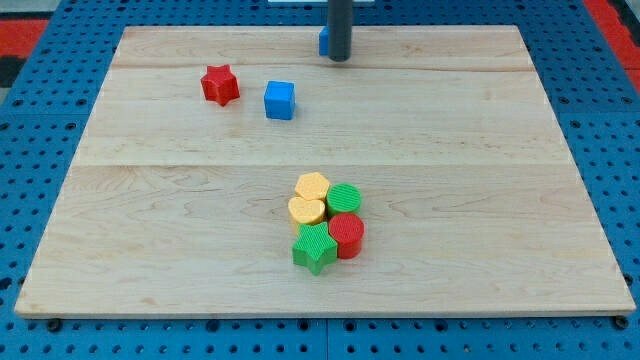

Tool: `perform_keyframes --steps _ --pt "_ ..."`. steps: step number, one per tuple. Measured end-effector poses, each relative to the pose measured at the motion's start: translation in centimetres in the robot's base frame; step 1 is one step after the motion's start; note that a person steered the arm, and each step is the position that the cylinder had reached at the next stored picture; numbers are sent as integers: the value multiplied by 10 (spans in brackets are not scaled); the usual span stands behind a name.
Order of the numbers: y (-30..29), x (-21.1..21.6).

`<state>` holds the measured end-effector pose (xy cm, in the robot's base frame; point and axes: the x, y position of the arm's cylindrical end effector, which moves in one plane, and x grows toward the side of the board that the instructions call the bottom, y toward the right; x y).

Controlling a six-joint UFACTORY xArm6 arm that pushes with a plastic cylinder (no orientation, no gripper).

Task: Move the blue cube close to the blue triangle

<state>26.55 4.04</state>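
The blue cube (280, 100) sits on the wooden board in the upper left part of the view. A blue block (323, 41), its shape mostly hidden behind the rod, lies near the view's top edge of the board. My tip (340, 59) stands just to the right of that hidden blue block, touching or nearly touching it. The tip is up and to the right of the blue cube, well apart from it.
A red star (220, 85) lies left of the blue cube. Below the centre sits a cluster: a yellow hexagon (312, 186), a yellow heart (306, 211), a green cylinder (344, 198), a red cylinder (347, 235) and a green star (315, 248). The board's edge (320, 312) runs along the view's bottom.
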Motion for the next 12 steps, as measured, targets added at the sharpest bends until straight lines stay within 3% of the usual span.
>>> perform_keyframes --steps 2,3,6,9,12 --pt "4 111" --pt "-27 136" --pt "-76 81" --pt "-142 90" --pt "-164 60"
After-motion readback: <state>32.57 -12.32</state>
